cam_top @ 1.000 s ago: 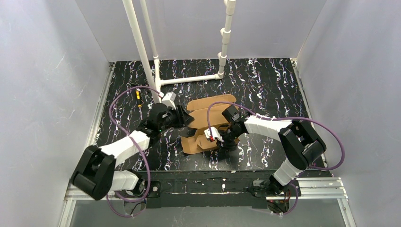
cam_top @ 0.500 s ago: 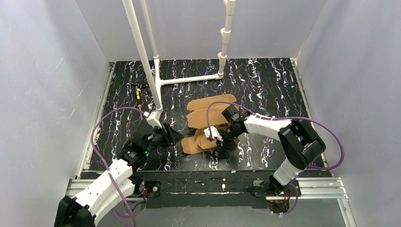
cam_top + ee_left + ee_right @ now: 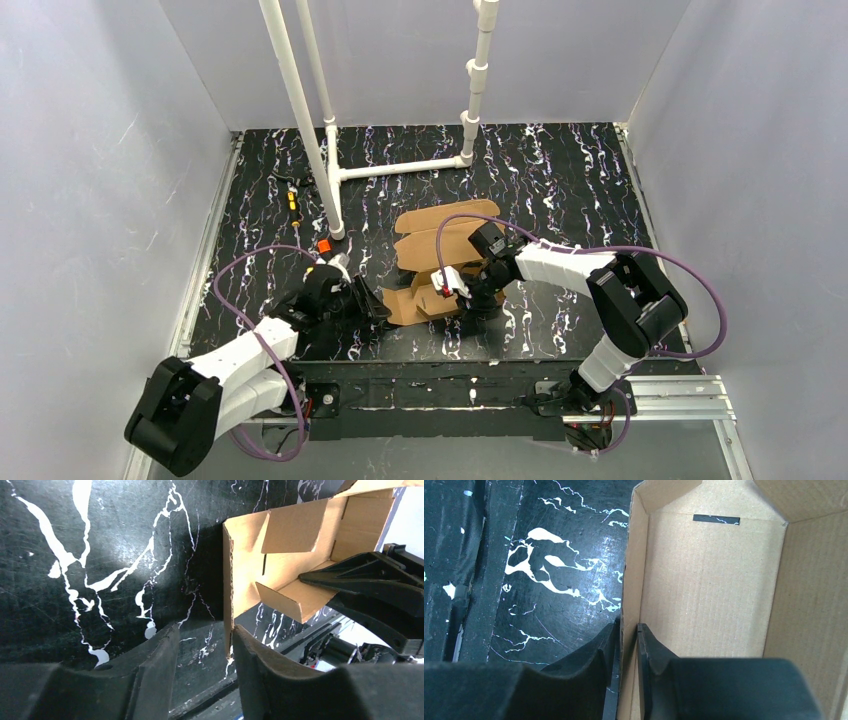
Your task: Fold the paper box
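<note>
Two sets of jaws, one paper box (image 3: 412, 300), partly raised, on the counter (image 3: 570, 190) a little nearer its front edge than its middle.

Nearest, left side: left jaws released, low over the counter, straddling the bottom corner of the box's upright end wall (image 3: 245, 580) without pinching it. Card edge just beside one finger (image 3: 260, 675).

Next, right side: right jaws part open astride one upright side wall (image 3: 630, 570), one pad outside, the other inside the tray.

Beyond: floor panel with a narrow slot (image 3: 716, 518), then broad lid flaps (image 3: 420, 216) lying open toward the white pipe frame (image 3: 400, 167).

Step in hand, by judgement: squaring up the left end.

Handling notes:
- Close the right jaws firmly as an anchor.
- Close the left only once the card sits centred in the gap.
- Ease the end wall upright and square against the side wall.
- Move slowly, to avoid creasing the card or dragging the whole carton.
</note>
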